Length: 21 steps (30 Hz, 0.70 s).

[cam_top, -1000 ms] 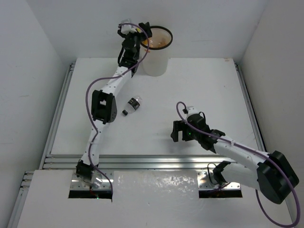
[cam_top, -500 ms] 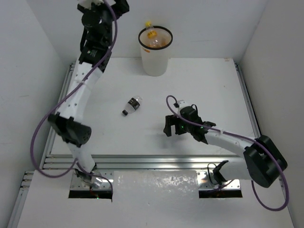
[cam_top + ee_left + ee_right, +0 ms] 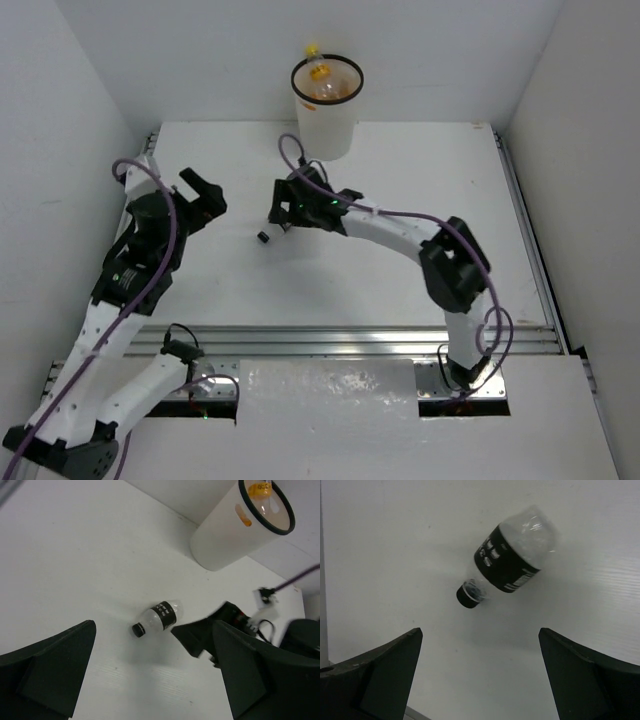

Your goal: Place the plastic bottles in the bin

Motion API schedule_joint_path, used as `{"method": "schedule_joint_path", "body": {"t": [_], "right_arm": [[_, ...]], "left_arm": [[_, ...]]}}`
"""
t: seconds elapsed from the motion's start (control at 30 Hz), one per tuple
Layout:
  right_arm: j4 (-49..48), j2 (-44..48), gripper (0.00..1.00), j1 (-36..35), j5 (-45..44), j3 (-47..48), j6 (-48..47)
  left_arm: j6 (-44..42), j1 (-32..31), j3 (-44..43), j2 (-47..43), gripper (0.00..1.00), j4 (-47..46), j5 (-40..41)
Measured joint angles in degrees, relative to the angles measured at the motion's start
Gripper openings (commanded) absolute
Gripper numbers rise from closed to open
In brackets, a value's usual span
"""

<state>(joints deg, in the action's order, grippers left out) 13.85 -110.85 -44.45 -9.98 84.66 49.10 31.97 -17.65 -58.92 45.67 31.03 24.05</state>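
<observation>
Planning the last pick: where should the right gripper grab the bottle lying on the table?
Around the labelled middle of the clear bottle, from above: it lies on its side, so the open right gripper should close across its body, not lengthwise.

White, black, orange
The clear bottle (image 3: pixel 512 555) has a black label with white print and a black cap; white bin (image 3: pixel 325 125), black rim; orange-labelled bottle (image 3: pixel 320 78), yellow cap; white table (image 3: pixel 420 200).

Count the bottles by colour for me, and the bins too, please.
Clear bottle, black cap, lying on the table: 1
Clear bottle, orange label, yellow cap, poking up inside the bin: 1 (there is more orange beneath it, too hidden to count)
Bin, white: 1
Total: 3 things that can be counted
</observation>
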Motion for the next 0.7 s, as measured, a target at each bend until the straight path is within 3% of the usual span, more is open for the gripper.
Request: {"method": "schedule_joint_path", "body": {"t": [0.27,0.4,0.43,0.57,0.7], "right_arm": [[12.8,-23.5,0.99,-4.0,-6.2,23.2,9.4],[15.6,-28.9,0.91,-3.8,-9.9,29.3,10.6],[15.4,-29.2,0.87,-3.7,-10.5,30.0,10.5],[13.3,-29.9,0.36,-2.2,-10.9,29.6,7.6],[4.4,-26.5,0.18,-0.3,-10.6,21.6,2.6]], "left_arm": [[-3.7,0.0,7.5,-12.8,1.0,6.1,5.7],[-4.8,0.0,11.6,-15.8,1.0,7.4,5.9],[-5.1,0.0,11.9,-16.1,1.0,7.3,5.7],[-6.1,0.0,12.2,-16.8,1.0,6.9,4.2],[-6.7,0.0,12.6,-18.7,1.0,6.1,2.7]]}}
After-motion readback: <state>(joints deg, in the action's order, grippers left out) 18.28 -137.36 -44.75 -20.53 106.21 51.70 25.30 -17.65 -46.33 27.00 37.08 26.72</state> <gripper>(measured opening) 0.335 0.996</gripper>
